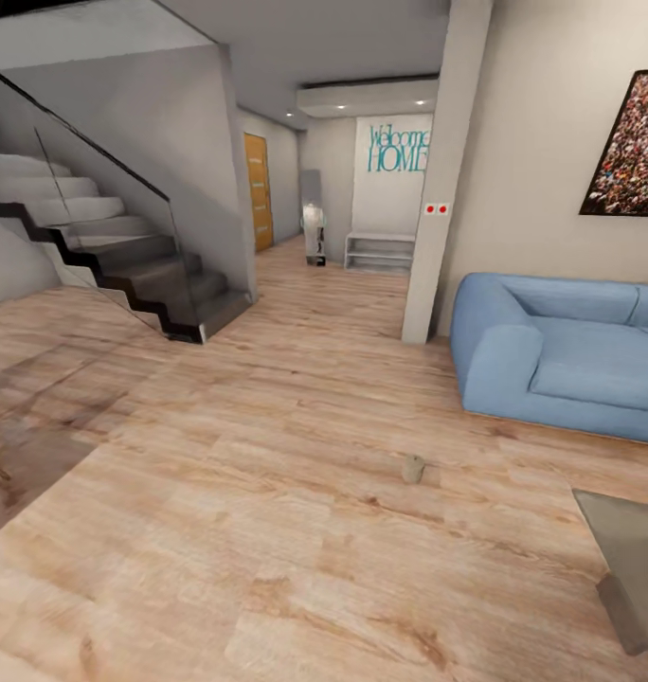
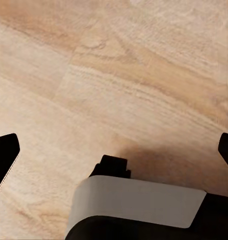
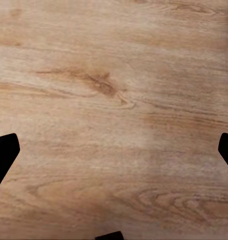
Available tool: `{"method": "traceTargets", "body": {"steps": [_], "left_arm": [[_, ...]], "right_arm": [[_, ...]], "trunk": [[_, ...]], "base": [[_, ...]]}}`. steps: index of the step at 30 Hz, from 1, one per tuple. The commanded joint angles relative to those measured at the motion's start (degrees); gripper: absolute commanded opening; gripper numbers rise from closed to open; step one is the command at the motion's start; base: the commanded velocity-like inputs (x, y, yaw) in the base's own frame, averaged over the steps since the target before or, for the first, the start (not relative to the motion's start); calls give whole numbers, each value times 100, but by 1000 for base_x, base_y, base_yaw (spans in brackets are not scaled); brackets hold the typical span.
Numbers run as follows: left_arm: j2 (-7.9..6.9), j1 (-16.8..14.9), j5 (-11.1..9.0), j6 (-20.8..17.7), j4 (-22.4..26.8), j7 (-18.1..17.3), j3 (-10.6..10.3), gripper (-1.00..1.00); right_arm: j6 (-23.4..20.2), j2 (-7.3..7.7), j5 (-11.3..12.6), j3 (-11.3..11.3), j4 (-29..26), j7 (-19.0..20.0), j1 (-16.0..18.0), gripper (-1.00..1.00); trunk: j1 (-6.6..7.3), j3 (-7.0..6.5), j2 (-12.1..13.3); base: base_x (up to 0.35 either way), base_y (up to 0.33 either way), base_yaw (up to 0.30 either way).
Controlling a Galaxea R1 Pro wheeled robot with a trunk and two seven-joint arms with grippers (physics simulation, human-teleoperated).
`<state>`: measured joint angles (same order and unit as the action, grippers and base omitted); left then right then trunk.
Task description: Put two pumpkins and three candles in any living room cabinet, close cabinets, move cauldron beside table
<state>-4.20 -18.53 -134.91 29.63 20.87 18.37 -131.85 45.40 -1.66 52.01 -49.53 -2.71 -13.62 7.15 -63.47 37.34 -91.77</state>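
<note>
One candle (image 1: 414,468), a small tan stub, sits on the wooden floor in front of the blue sofa, a short way ahead of me in the head view. The pumpkins, the cabinet and the cauldron are out of view. In the left wrist view my left gripper (image 2: 115,155) is open over bare floor, its dark fingertips (image 2: 5,154) far apart, with a grey and black part of my own body below it. In the right wrist view my right gripper (image 3: 115,154) is also open above the floorboards, holding nothing.
A blue sofa (image 1: 561,350) stands at the right against the wall. The corner of a glass table (image 1: 632,559) juts in at the lower right. A staircase (image 1: 125,265) with a glass railing rises at the left. A white pillar (image 1: 447,189) stands beside the hallway beyond.
</note>
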Motion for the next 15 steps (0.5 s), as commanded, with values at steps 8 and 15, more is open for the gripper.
{"method": "traceTargets", "body": {"steps": [8,15], "left_arm": [[-2,-11,-9,34,23,35,-46,100],[-2,-11,-9,34,23,35,-50,100]], "right_arm": [[4,-8,-5,-62,5,-45,1,100],[36,-17,-9,-81,0,-54,4,100]], "trunk": [[-3,-4,-3],[-3,-5,-3]], "base": [[322,0,-219],[322,0,-16]]}}
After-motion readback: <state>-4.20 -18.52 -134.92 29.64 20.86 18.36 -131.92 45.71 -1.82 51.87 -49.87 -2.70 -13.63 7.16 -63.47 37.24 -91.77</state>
